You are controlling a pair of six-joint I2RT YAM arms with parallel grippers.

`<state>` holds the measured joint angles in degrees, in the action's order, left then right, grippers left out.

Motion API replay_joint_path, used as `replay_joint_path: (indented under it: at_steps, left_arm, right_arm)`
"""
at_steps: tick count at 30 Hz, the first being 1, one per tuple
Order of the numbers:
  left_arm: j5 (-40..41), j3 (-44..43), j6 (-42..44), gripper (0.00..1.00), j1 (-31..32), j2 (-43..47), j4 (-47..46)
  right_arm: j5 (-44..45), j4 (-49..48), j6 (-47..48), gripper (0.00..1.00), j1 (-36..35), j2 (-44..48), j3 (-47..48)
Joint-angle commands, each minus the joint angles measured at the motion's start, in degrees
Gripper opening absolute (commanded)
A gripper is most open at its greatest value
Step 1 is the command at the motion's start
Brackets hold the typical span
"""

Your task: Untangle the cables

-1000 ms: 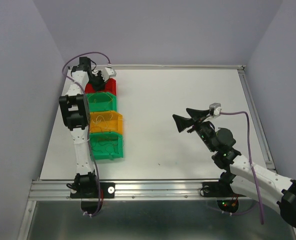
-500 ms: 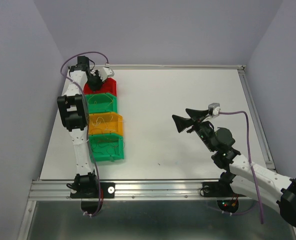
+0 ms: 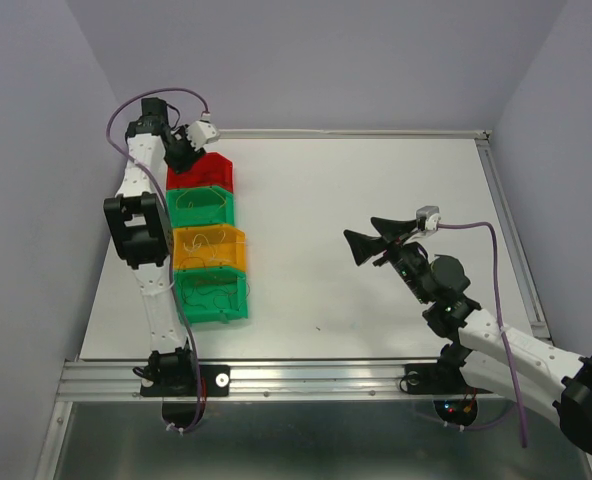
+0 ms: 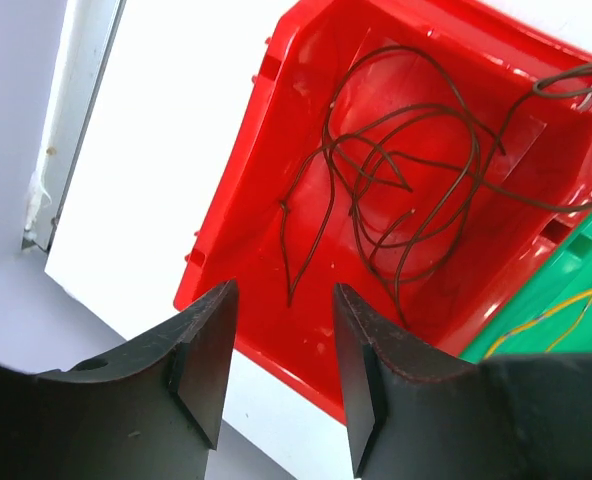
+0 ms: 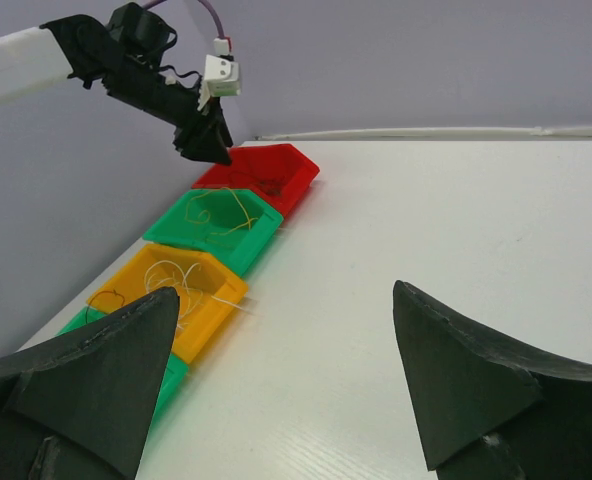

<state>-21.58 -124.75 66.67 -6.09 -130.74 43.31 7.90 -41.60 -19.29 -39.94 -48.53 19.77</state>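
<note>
Left jaws over cables (image 4: 396,190) in bin (image 4: 238,190)

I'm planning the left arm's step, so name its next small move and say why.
Probably lift the left gripper clear of the red bin: its jaws stand apart with nothing between them, and the thin cables already lie loose inside the bin.

A robotics lab cell: bare lilac walls (image 3: 326,60) around a white table (image 3: 376,200), aluminium rail (image 3: 306,378).

No text, label, brand, number or sign can be read in any of the views
</note>
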Motion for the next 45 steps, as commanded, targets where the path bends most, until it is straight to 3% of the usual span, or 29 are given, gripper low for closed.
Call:
replay_joint_path:
  at_steps: [1,4,6,8,9,13,16,19,23,26,31,45]
  left_arm:
    - [0.05,-2.78,0.56,0.54,-1.21,4.88,2.39]
    - [-4.23,-3.74,0.3,0.57,-2.08,6.98,4.85]
    - [-8.97,-2.87,-1.27,0.68,-2.7,10.75,5.56]
    - [-11.45,3.87,-5.48,0.74,-2.88,17.68,2.41]
    - [-13.9,7.9,-7.59,0.78,-3.14,20.76,-3.52]
    - [-12.09,39.83,-30.49,0.9,-3.32,39.03,-27.84]
    - [-10.24,53.43,-38.62,0.99,-3.32,52.57,-41.58]
    - [-10.32,71.69,-45.9,0.99,-3.23,67.23,-51.96]
    - [-7.17,85.06,-55.84,0.99,-3.32,75.79,-62.63]
    - [-4.79,92.2,-61.3,0.99,-3.23,83.69,-68.08]
    - [1.8,98.8,-61.49,0.99,-3.32,88.46,-72.66]
    - [2.6,104.18,-59.29,0.99,-3.23,95.49,-75.04]
  right_arm:
    - [-0.34,-2.96,-0.14,0.92,-0.49,-0.33,0.18]
    - [-0.61,-2.87,0.04,0.92,-0.49,-1.38,0.79]
    - [-0.87,-1.47,0.22,0.94,-0.49,-3.84,2.45]
    - [-0.78,0.37,-0.05,0.98,-0.49,-6.92,4.39]
    - [-0.26,2.65,-0.74,1.0,-0.49,-7.8,5.36]
    - [2.81,5.92,-1.28,1.0,-0.57,-9.74,8.53]
    - [6.07,6.27,-1.19,1.0,-0.49,-9.13,7.92]
    - [6.95,6.27,-1.01,1.0,-0.49,-8.6,7.48]
    - [8.79,6.27,-1.45,1.0,-0.57,-7.72,6.95]
    - [10.55,6.19,-1.54,1.0,-0.49,-7.45,6.51]
    - [10.91,6.27,-1.72,1.0,-0.49,-7.28,6.6]
    - [9.86,6.27,-2.16,0.98,-0.49,-7.54,7.21]
